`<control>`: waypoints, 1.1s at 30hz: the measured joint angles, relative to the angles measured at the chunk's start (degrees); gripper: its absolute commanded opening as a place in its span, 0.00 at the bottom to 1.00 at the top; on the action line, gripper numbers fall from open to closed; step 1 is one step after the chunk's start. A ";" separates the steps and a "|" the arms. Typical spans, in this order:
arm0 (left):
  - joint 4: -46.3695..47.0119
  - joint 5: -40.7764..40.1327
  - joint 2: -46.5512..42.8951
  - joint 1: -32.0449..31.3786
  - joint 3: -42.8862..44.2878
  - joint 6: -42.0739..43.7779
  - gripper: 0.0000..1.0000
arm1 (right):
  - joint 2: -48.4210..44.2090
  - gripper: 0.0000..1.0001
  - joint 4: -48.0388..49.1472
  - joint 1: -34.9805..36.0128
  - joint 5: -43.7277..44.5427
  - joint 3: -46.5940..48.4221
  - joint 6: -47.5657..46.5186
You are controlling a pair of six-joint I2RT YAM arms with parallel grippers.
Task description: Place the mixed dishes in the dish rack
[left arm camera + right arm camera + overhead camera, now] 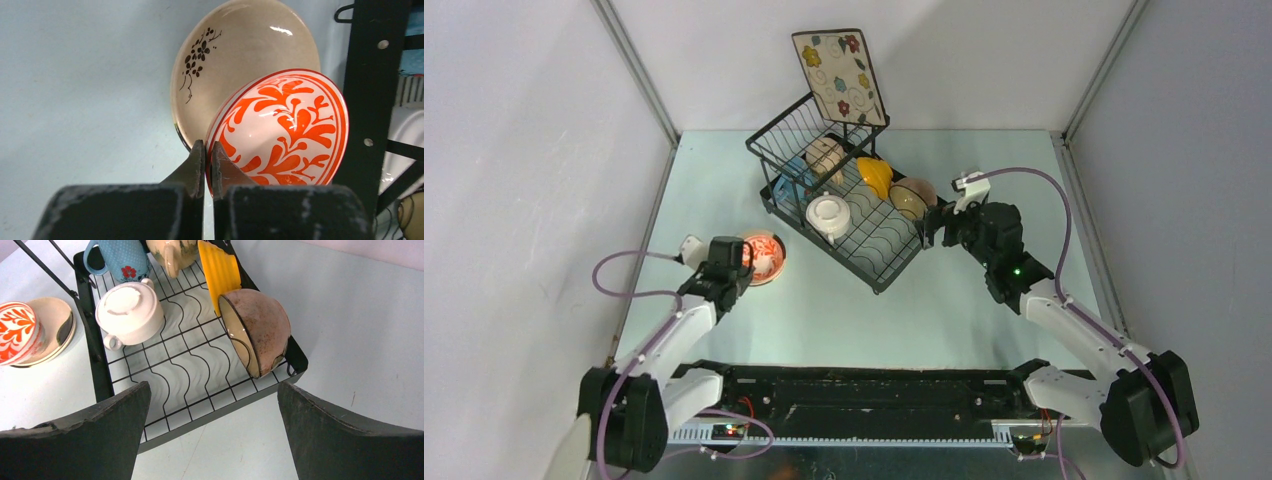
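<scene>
The red-patterned bowl [764,256] is tilted on the cream round plate [776,268], left of the black dish rack [879,262]. My left gripper [744,260] is shut on the bowl's near rim; the left wrist view shows its tips [208,150] pinching the red-patterned bowl [285,125] over the plate [235,55]. My right gripper [932,228] is open and empty at the rack's right corner, near the tan bowl [913,196]. The rack holds the orange-yellow bowl [875,176], white two-handled bowl [829,215], beige mug [824,158] and blue mug [792,172]. The square floral plate [839,75] leans at its back.
The right wrist view has my open gripper [212,385] over the rack's near edge [200,427], with the tan bowl [262,330] on its side and bare slots beside the white bowl [129,310]. Grey walls enclose the table on three sides.
</scene>
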 measured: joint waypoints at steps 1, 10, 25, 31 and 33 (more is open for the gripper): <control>-0.87 -0.11 -1.25 0.00 0.00 0.00 0.00 | -0.11 1.00 0.00 0.00 0.09 0.00 0.02; -6.69 -1.14 -18.88 0.02 0.04 0.68 0.00 | -0.39 1.00 0.00 0.00 -0.22 -0.11 0.44; 6.23 33.22 -26.43 0.00 -0.70 5.20 0.00 | -1.55 1.00 3.17 12.72 -11.23 -0.11 14.53; 15.34 40.41 -24.02 -2.45 -4.83 0.04 0.00 | 0.76 1.00 11.56 16.98 -14.45 -0.11 26.60; 16.59 40.68 -22.91 -4.31 -5.03 -0.79 0.00 | 2.75 1.00 15.21 18.84 -14.84 -0.09 29.27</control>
